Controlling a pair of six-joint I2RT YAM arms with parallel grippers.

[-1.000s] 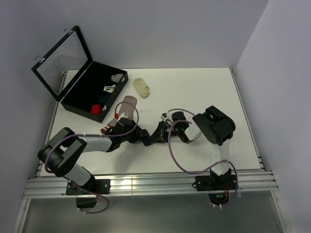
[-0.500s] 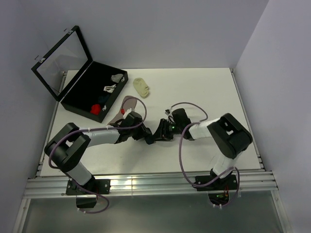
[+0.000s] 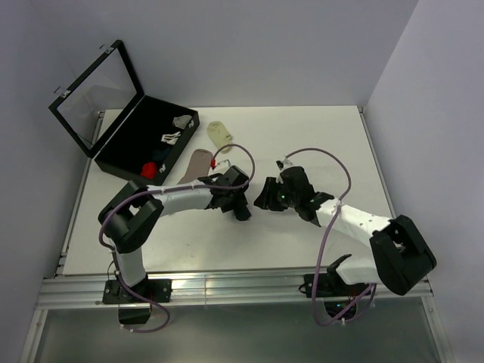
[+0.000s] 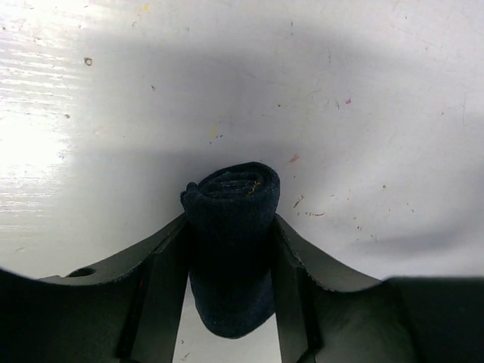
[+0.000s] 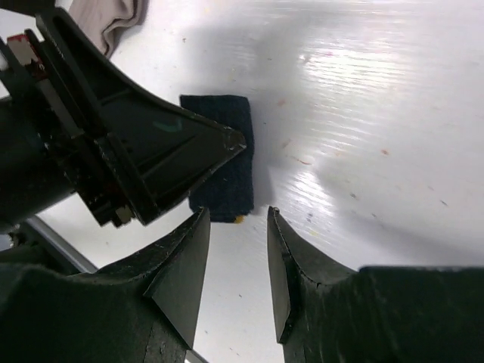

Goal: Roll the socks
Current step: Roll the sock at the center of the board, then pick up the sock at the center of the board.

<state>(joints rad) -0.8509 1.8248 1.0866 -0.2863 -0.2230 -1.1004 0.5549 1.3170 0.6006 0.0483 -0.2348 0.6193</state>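
Note:
The navy sock (image 4: 231,227) is a tight roll lying on the white table, wedged between the fingers of my left gripper (image 4: 231,221), which press it on both sides. In the right wrist view the same roll (image 5: 227,162) lies just ahead of my right gripper (image 5: 238,215), whose jaws stand open with only bare table between them. From above, the left gripper (image 3: 240,206) and right gripper (image 3: 266,198) face each other mid-table, and the roll sticks out below the left gripper's fingers. The dusty-pink sock (image 3: 198,162) lies flat behind the left arm.
An open black case (image 3: 128,155) sits at the back left, with small pale items (image 3: 175,128) and something red (image 3: 151,168) inside. A pale-yellow sock (image 3: 220,134) lies beside the case. The left finger (image 5: 151,151) crosses the right wrist view.
Both arms have swung away from the near edge and to the right, the left one bringing the roll along. My right gripper has opened and now stands off the roll.

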